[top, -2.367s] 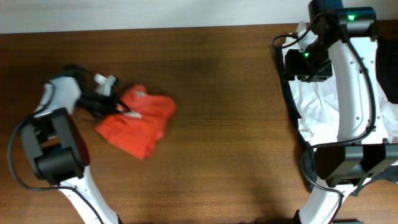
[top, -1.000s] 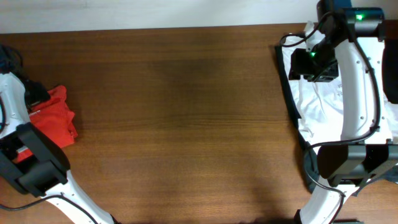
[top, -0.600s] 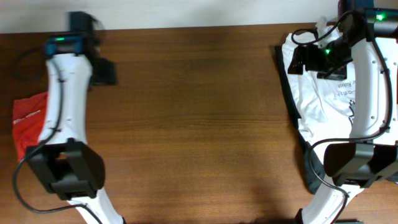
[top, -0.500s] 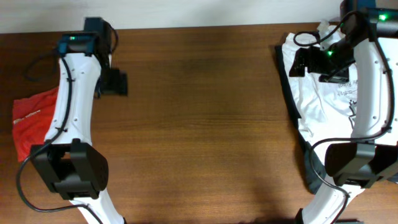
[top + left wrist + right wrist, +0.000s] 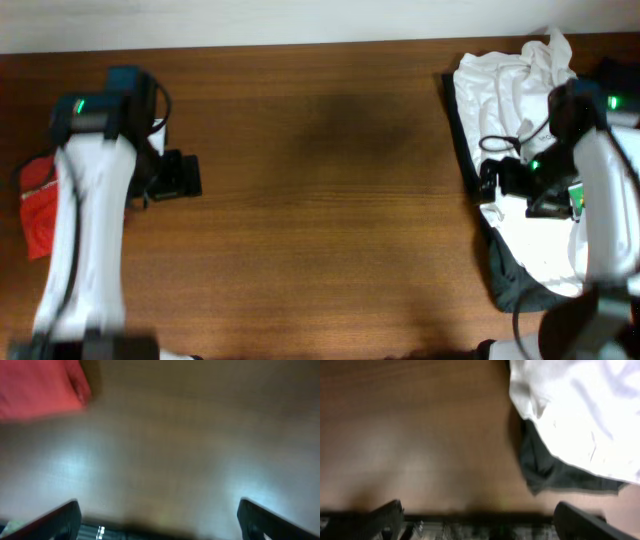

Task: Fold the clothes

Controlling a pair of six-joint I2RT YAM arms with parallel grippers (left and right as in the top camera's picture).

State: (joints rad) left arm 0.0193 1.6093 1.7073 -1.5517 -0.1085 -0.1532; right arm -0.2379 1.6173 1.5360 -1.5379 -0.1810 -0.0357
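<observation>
From above, the table is smooth brown wood with a fine grain. The orange-red T-shirt is a flat, folded bundle at the left edge, partly hidden by the white left arm. The black left gripper is to its right, apart from the cloth. On the right, the white tee lies in a rumpled heap over a dark garment. The right gripper is above the heap's left edge, not touching it.

The left wrist view is blurred. A rounded fold of the orange-red T-shirt fills the far left corner, and the dark fingers are spread wide over bare wood, holding nothing, well apart from the shirt.

In the right wrist view the wrinkled white tee lies far right with the dark garment showing beneath it. The fingers are spread wide and empty, with the cloth beyond them.
</observation>
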